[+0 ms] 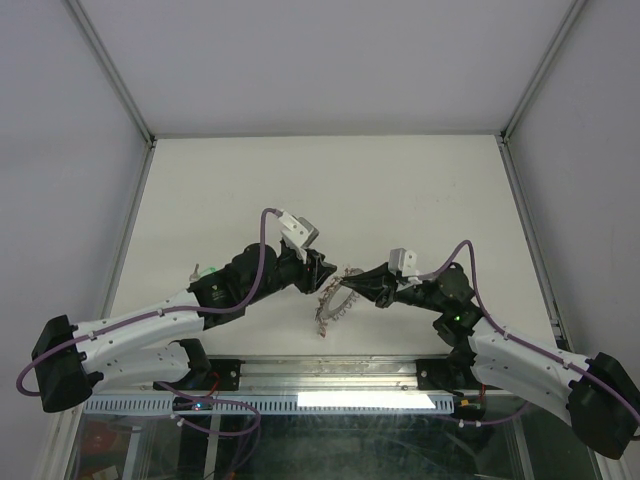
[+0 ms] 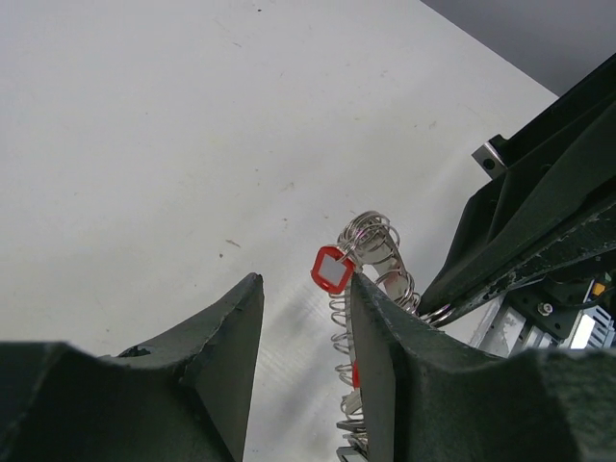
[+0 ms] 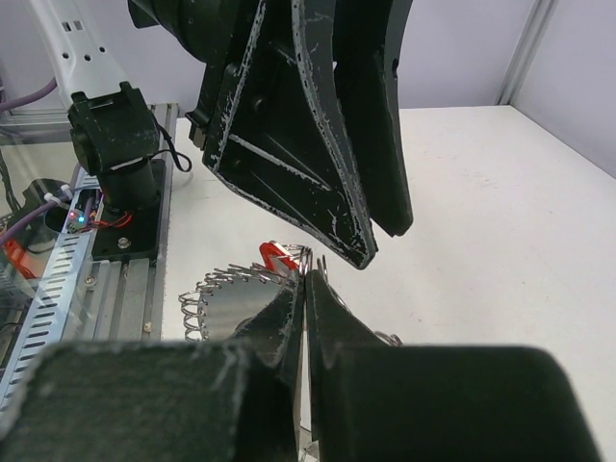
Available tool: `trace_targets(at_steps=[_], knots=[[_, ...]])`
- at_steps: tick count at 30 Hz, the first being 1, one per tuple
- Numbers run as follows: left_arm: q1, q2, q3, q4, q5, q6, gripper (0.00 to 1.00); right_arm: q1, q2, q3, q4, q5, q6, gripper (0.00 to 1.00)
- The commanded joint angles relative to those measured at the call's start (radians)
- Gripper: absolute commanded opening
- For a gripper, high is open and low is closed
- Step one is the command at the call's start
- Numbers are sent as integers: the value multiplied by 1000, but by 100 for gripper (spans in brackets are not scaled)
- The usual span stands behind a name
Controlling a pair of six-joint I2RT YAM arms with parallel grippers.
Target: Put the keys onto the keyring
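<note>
The keyring (image 1: pixel 330 303), a grey metal ring with many small silvery pieces fanned round it, is held on edge well above the table between both arms. My right gripper (image 1: pixel 354 289) is shut on its rim, which the right wrist view (image 3: pixel 306 277) shows. A red-headed key (image 2: pixel 332 269) hangs on the ring at its top and also shows in the right wrist view (image 3: pixel 277 257). My left gripper (image 2: pixel 306 281) is open; its right finger (image 2: pixel 385 346) is near the ring beside the red head. Nothing is gripped between its jaws. The green-headed key is out of view.
The white table (image 1: pixel 330 190) is walled by white panels at the back and sides. A metal rail (image 1: pixel 330 375) with the arm bases runs along the near edge. The left arm's base and cable tray (image 3: pixel 106 212) stand at the near edge, away from the ring.
</note>
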Motion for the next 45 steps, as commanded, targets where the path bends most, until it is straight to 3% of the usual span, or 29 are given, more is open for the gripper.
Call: trace_targets(at_steps=[1, 9, 15, 20, 24, 45], knots=[[-9, 4, 22, 88, 39, 44, 40, 3, -19, 49, 63, -4, 7, 0], [-9, -103, 4, 38, -6, 90, 34, 3, -57, 47, 21, 65, -32, 0], [-9, -186, -26, 64, 158, 142, 32, 1, -60, 49, 18, 94, -48, 0], [-8, -157, -21, 84, 310, 151, 35, -1, -62, 62, 2, 83, -60, 0], [-8, -98, -2, 83, 346, 153, 35, -2, -63, 71, -9, 76, -59, 0], [-9, -32, 3, 49, 256, 153, 39, -2, -63, 72, 8, 77, -47, 0]])
